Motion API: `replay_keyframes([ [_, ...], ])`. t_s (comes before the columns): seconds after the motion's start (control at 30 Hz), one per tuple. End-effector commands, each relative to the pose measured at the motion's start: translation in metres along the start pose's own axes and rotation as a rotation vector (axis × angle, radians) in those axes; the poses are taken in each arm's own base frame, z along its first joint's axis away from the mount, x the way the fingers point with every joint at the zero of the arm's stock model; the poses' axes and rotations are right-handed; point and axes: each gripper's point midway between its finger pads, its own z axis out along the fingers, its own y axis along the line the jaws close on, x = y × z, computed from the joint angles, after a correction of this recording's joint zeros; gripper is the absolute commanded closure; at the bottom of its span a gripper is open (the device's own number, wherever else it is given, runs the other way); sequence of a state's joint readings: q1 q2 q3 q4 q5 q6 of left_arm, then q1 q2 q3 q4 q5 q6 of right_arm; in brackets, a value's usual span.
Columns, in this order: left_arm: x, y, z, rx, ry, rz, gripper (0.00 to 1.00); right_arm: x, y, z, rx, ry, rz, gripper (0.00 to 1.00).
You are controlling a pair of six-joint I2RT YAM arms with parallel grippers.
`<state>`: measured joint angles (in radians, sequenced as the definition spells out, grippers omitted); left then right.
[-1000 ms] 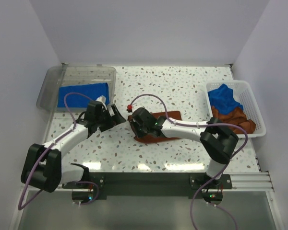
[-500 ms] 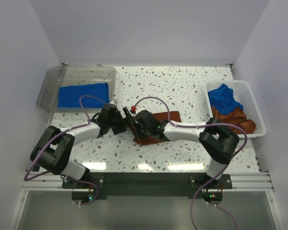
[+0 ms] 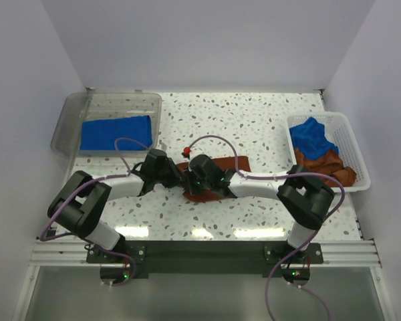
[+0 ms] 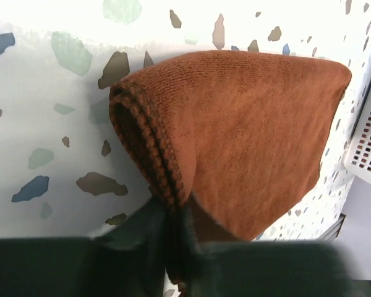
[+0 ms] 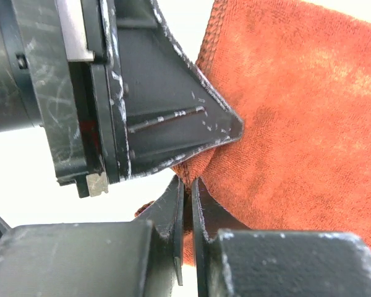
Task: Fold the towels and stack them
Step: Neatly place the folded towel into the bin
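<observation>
My left pincer [image 4: 173, 210] is pinched tight on the doubled hem of the rust towel [image 4: 247, 136], and my right pincer [image 5: 187, 189] is clamped on that same end, the two nearly touching. The towel lies in the middle of the bench [image 3: 254, 120], between the bin [image 3: 110, 100] holding a folded blue towel [image 3: 113, 132] and the basket [image 3: 319, 119] of loose ones. I judge I'm mid-handover: next, my right pincer must let go and my left alone carry the towel to the blue one's bin

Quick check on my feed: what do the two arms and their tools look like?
Both match: white links on the left arm and right arm, with bulky black joints. A loose purple cable loops along each. The left tool and right tool are black, with flat, scuffed finger plates.
</observation>
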<state>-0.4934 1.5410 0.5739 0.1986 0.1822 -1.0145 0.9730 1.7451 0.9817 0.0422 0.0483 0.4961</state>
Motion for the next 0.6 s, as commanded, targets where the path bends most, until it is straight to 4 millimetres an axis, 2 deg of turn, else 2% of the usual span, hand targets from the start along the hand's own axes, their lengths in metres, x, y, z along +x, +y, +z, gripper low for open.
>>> replay_keyframes([
  [0.0,-0.014,-0.006,0.0,0.0,-0.059,0.058,0.95,-0.023,0.014,-0.011,-0.053,-0.079,0.021,1.0],
  [0.03,-0.017,-0.008,-0.001,-0.001,-0.064,0.076,1.0,-0.022,0.013,-0.011,-0.05,-0.077,0.02,1.0],
  [0.07,-0.02,-0.01,-0.002,-0.003,-0.07,0.117,1.0,-0.022,0.014,-0.012,-0.054,-0.077,0.021,1.0],
  [0.17,-0.035,-0.021,-0.007,-0.021,-0.095,0.201,1.0,-0.023,0.009,-0.018,-0.034,-0.085,0.022,0.73],
  [0.2,-0.043,-0.029,-0.011,-0.023,-0.106,0.224,1.0,-0.021,0.007,-0.02,-0.026,-0.077,0.014,0.58],
  [0.27,-0.057,-0.036,-0.015,-0.041,-0.137,0.289,1.0,-0.027,0.006,-0.028,-0.015,-0.087,0.001,0.45],
  [0.3,-0.056,-0.031,-0.018,-0.08,-0.117,0.305,1.0,-0.025,0.003,-0.032,-0.003,-0.08,-0.01,0.33],
  [0.33,-0.072,-0.044,-0.021,-0.084,-0.153,0.331,1.0,-0.028,0.001,-0.036,0.001,-0.089,-0.016,0.28],
  [0.37,-0.08,-0.047,-0.024,-0.099,-0.158,0.374,1.0,-0.032,0.001,-0.046,0.002,-0.097,-0.021,0.24],
  [0.4,-0.091,-0.06,-0.03,-0.107,-0.164,0.397,1.0,-0.03,-0.007,-0.051,0.026,-0.085,-0.031,0.15],
  [0.43,-0.102,-0.057,-0.03,-0.149,-0.181,0.413,1.0,-0.029,-0.01,-0.056,0.035,-0.082,-0.035,0.12],
  [0.47,-0.11,-0.059,-0.033,-0.164,-0.187,0.446,1.0,-0.033,-0.01,-0.066,0.036,-0.095,-0.051,0.09],
  [0.5,-0.123,-0.071,-0.04,-0.17,-0.203,0.46,1.0,-0.028,-0.018,-0.072,0.065,-0.075,-0.061,0.04],
  [0.57,-0.144,-0.071,-0.045,-0.201,-0.222,0.483,1.0,-0.024,-0.025,-0.083,0.09,-0.064,-0.086,0.01],
])
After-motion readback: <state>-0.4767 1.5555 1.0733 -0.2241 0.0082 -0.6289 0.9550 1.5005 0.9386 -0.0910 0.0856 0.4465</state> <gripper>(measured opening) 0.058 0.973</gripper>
